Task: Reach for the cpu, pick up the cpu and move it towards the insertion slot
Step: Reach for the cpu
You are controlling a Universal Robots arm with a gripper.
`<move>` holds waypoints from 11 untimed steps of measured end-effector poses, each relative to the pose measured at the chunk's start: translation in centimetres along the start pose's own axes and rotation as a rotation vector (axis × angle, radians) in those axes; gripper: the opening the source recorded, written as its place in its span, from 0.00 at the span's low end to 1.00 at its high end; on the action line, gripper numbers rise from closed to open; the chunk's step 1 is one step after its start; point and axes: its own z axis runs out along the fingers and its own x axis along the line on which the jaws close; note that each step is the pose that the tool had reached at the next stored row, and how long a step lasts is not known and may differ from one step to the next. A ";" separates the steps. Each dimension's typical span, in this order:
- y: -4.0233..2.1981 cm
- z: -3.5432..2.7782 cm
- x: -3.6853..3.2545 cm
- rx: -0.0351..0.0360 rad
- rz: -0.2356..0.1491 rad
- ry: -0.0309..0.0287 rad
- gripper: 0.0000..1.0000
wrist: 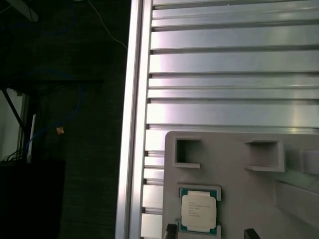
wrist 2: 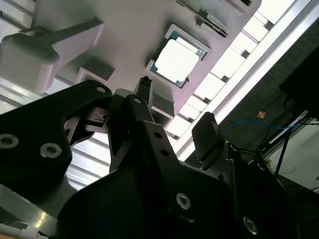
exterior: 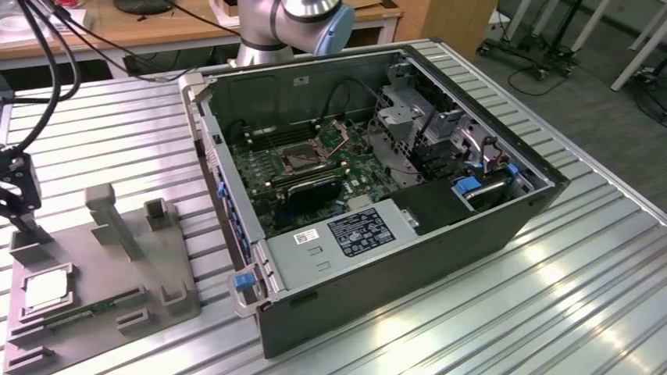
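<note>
Pincer (wrist 2: 175, 102) hangs wide and empty, the cpu (wrist 2: 178, 60) just beyond its tips, seated in a grey holder (wrist 2: 124, 30) on the counter (wrist: 224, 59). I worry a skewed descent could catch the pocket rim and tilt it.

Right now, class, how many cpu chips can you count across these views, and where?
1. The cpu lies flat in a recess of the grey fixture, at the exterior view's lower left, outside the computer case. Another could be hidden inside the case.
</note>
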 end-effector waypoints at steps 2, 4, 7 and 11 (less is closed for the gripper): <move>-0.20 0.32 0.08 -0.0019 0.000 0.0000 0.61; -0.39 0.64 0.13 -0.0035 0.000 -0.0002 0.61; -0.59 1.16 0.19 -0.0039 0.000 0.0000 0.61; -0.79 1.82 0.26 -0.0046 0.000 -0.0001 0.61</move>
